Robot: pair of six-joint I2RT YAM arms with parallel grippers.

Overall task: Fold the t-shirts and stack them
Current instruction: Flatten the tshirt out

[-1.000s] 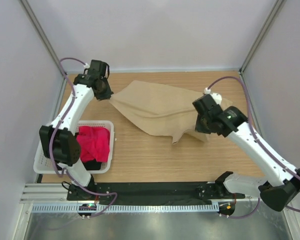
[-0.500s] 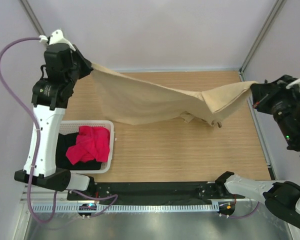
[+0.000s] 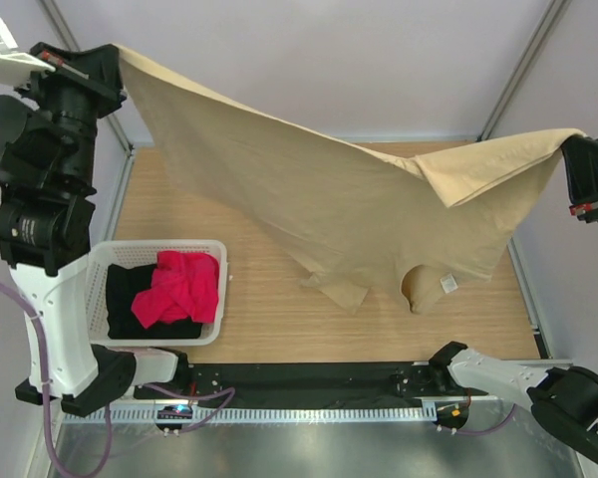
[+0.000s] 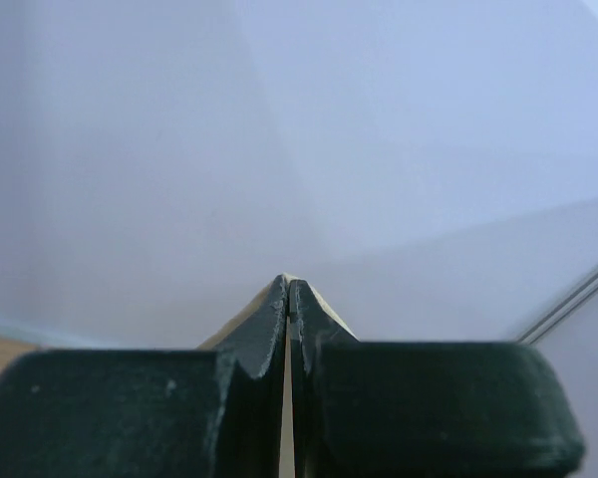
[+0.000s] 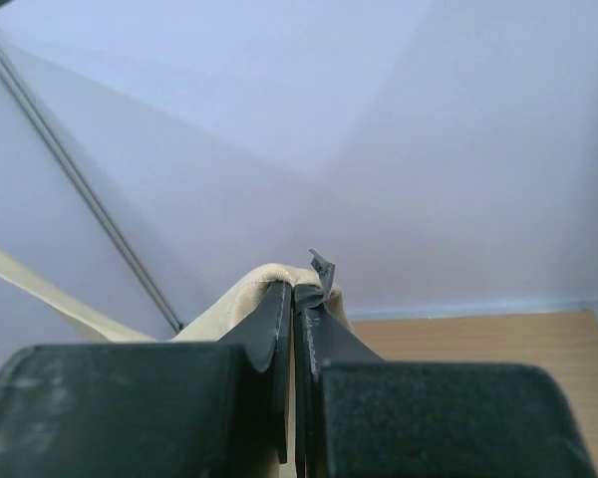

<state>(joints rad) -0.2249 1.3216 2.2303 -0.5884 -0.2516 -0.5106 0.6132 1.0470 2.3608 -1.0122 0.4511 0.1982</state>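
Note:
The tan t-shirt (image 3: 339, 199) hangs spread in the air between both arms, high over the table. Its small white neck label (image 3: 448, 284) dangles at the lower edge. My left gripper (image 3: 115, 55) is shut on one corner at the top left; in the left wrist view a sliver of tan cloth (image 4: 324, 304) shows past the closed tips of that gripper (image 4: 288, 283). My right gripper (image 3: 568, 144) is shut on the other corner at the right edge, with tan cloth (image 5: 249, 289) bunched over its tips (image 5: 293, 289). The red-pink t-shirt (image 3: 184, 289) lies on the black t-shirt (image 3: 130, 299).
A white slotted basket (image 3: 95, 289) at the table's left front holds the red-pink and black shirts. Frame posts (image 3: 513, 70) stand at the back corners. The wooden table (image 3: 269, 319) shows below the hanging shirt.
Both arms rose and moved apart, lifting the tan shirt off the table until it hangs stretched between them. The basket and its shirts stayed put.

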